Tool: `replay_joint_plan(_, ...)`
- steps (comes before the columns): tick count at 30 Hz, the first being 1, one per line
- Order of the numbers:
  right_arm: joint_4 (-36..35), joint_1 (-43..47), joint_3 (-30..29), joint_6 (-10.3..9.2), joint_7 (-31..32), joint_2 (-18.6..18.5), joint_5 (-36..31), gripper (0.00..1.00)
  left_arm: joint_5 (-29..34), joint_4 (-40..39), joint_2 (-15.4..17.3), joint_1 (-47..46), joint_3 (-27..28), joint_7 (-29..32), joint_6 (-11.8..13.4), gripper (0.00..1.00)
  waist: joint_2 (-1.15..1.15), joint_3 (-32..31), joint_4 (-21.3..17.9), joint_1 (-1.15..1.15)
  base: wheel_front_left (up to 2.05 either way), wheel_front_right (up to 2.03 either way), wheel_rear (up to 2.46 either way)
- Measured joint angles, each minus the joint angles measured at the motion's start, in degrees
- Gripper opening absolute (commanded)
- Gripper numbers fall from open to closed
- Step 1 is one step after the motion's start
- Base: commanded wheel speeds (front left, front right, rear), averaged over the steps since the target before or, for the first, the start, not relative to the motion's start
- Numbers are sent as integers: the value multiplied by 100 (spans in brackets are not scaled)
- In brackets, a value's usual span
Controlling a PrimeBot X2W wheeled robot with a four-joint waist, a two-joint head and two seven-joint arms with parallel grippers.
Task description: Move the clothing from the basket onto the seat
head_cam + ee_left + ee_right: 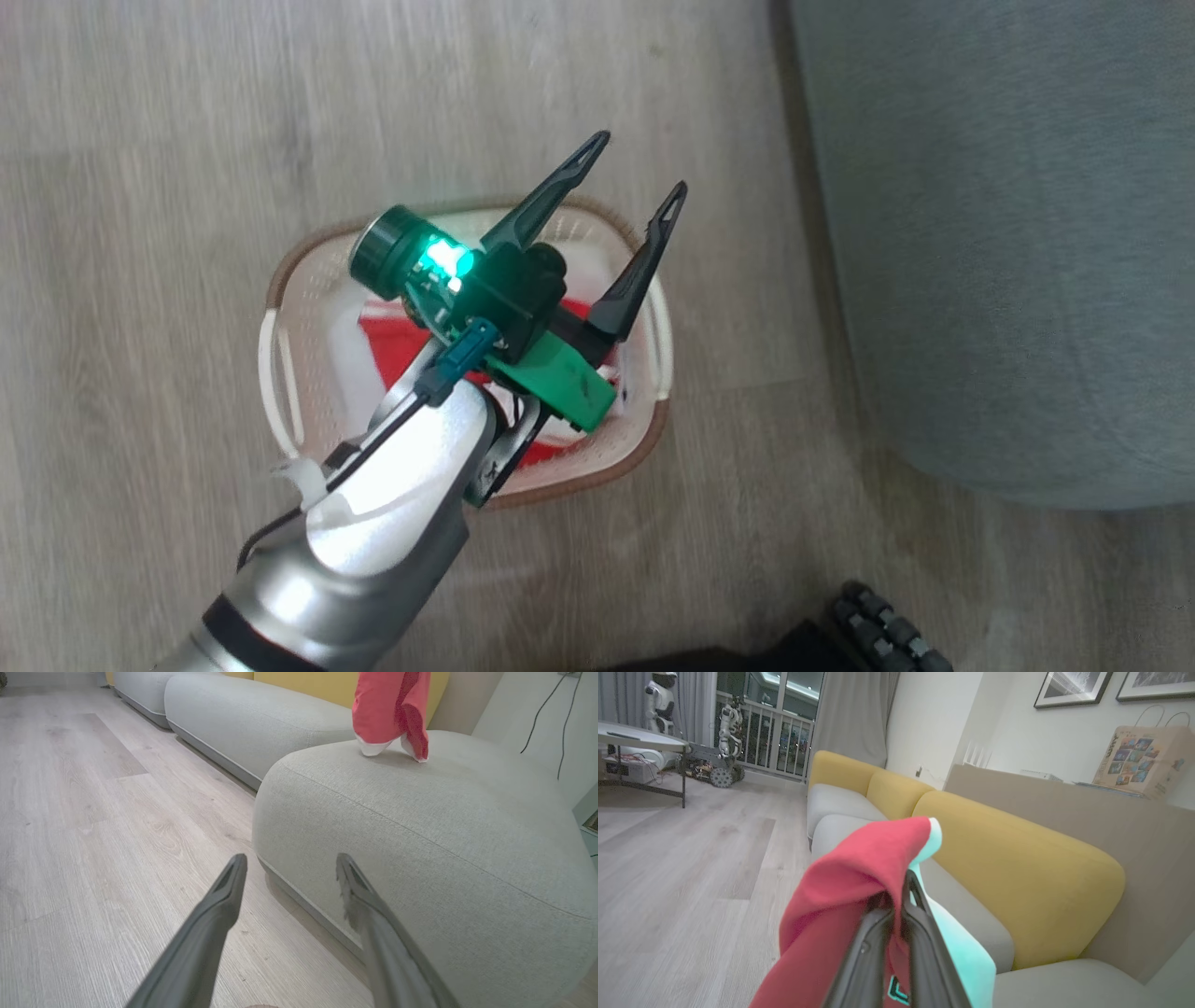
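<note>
One red garment [859, 868] is pinched between the closed fingers of the right gripper [900, 891] and hung over the seat [420, 826].
Its white hem is seen at the cushion top. The left gripper [639, 164] is held wide and empty above the single basket [297, 280], where more red clothing [387, 345] lies; how many pieces cannot be told.

You can read nothing: the teal print on the clothing [859, 882] is cut off (only a corner shows), and the lettering on the paper bag [1141, 760] blurs.
</note>
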Motion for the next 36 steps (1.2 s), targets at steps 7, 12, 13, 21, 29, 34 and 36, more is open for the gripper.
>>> replay_joint_plan(7,756,578,-751,0,-51,399,-617,0,70,-130,58,-98,-69,71,45,100,0,556,237,0,0,0,0)
replay_joint_plan(12,1139,1265,-1018,0,-52,800,-891,0,70,-135,122,-105,-101,93,57,100,0,655,260,0,0,0,0)
replay_joint_plan(13,1169,1314,-1067,0,-52,817,-921,0,70,-138,131,-112,-101,97,57,100,0,652,249,-1,0,0,0)
replay_joint_plan(21,1085,1552,-1134,0,-76,1128,-1035,100,56,-90,165,-131,-107,96,101,100,0,528,138,-1,0,0,0)
replay_joint_plan(29,699,2313,-547,0,-76,1236,-684,100,-164,97,178,-43,15,-13,158,100,0,125,54,-1,0,0,0)
replay_joint_plan(34,292,2798,-78,0,-76,1222,-287,100,-322,213,177,148,123,-93,212,100,0,-279,37,-1,0,0,0)
replay_joint_plan(36,121,2952,118,0,-76,1202,-107,100,-396,233,176,270,204,-120,254,100,0,-461,46,-1,0,0,0)
